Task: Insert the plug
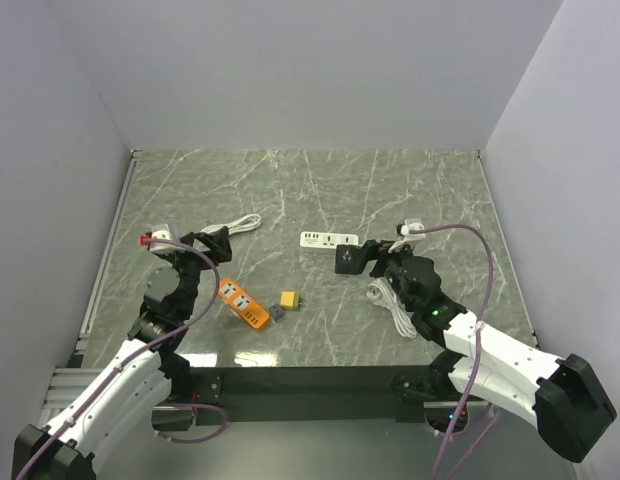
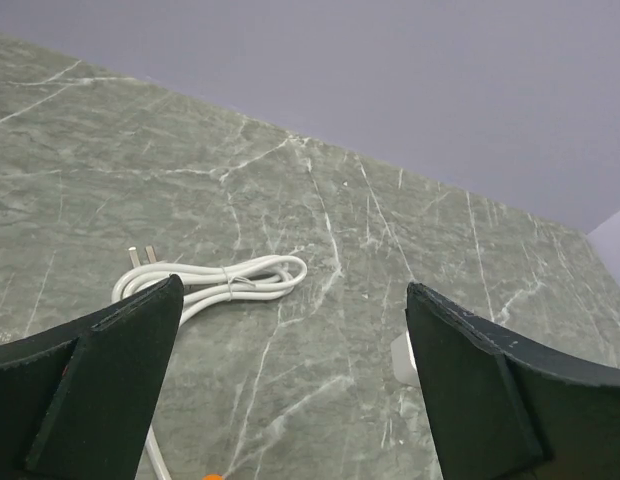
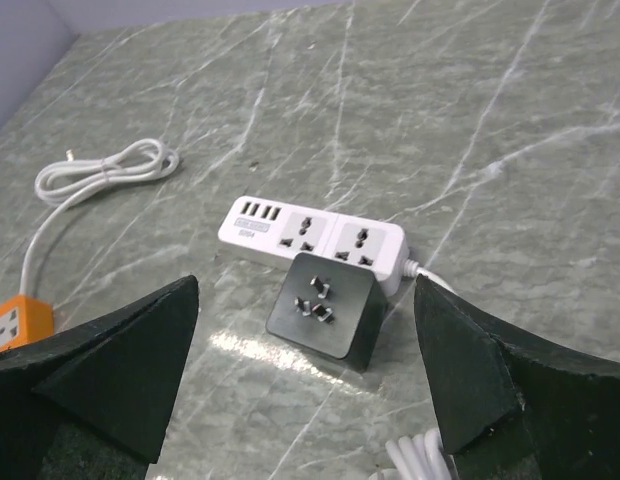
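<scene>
Holding fingers wide apart: my left gripper (image 2: pixel 295 290) faces bare marble (image 2: pixel 440 250) near white cable (image 2: pixel 230 285); my right gripper (image 3: pixel 305 288) faces black adapter (image 3: pixel 325 310) beside power strip (image 3: pixel 310 232) near edge.

Green marble tabletop (image 1: pixel 410 190); plain grey walls (image 1: pixel 290 70) on three sides.

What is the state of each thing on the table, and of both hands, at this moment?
Left hand: open, empty.
Right hand: open, empty.
White power strip: flat, sockets empty.
Black cube socket: on table, socket empty.
Orange power strip: flat, sockets empty.
Yellow plug: loose, not inserted.
White cable: coiled, tied, plug free.
</scene>
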